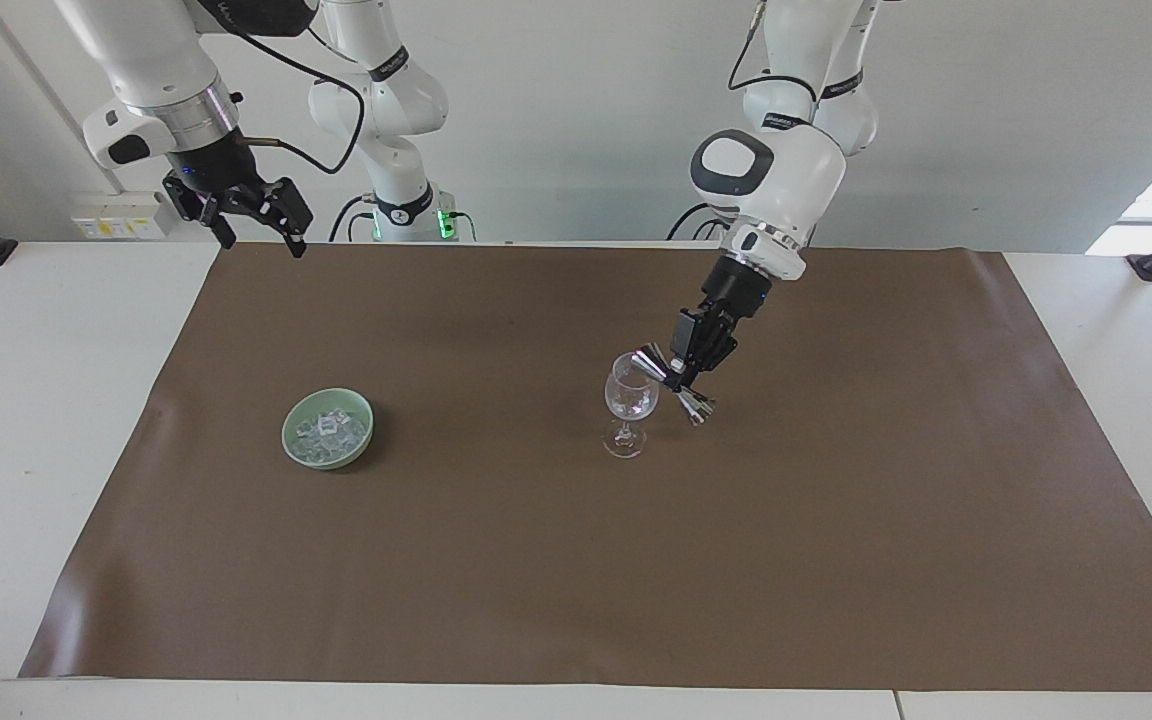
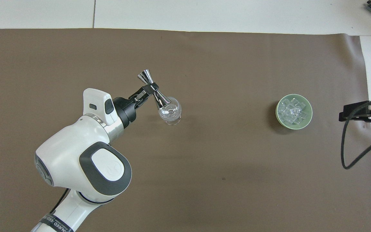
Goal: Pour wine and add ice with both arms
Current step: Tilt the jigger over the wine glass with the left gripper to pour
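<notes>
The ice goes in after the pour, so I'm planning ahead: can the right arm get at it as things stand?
Probably yes. The right gripper waits open at its own end of the table, the ice lies uncovered in the bowl toward that end, and nothing stands between them.

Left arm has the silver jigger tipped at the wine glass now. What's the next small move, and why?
Probably hold the tilt a moment to drain, then level it. The left gripper is shut on the silver double-cone jigger, whose lower end sits at the rim of the clear stemmed wine glass. The right gripper waits, open, over the table's edge.
</notes>
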You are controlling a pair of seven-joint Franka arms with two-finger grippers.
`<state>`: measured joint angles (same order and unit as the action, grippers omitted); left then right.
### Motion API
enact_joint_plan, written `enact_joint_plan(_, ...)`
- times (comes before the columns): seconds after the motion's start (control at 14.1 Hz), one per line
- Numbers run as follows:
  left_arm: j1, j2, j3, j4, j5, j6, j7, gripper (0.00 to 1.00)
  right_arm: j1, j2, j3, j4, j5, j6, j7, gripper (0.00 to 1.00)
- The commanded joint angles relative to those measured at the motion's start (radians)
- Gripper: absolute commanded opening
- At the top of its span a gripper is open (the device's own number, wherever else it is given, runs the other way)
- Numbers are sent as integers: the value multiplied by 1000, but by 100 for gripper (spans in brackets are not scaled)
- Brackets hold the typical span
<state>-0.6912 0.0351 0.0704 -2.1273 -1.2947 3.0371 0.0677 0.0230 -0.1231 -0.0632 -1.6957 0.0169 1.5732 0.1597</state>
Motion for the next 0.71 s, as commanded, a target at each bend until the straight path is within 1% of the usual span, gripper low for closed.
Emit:
enact_joint_plan(0.0, -24, -15, 15, -6, 14, 25, 7, 0, -8, -24, 3, -25, 11, 7, -2, 100)
enact_joint_plan(0.36, -5, -20, 15, -5, 3, 0, -28, 0, -8, -24, 3, -25, 11, 7, -3, 100)
enact_joint_plan(0.5, 33, -23, 25, 9, 2, -81, -80, 0, -6, -24, 3, -25, 11, 7, -2, 100)
enact_joint_plan(0.64, 62, -27, 25, 9, 2, -115, -126, 0, -8, -24, 3, -25, 11, 7, -3, 100)
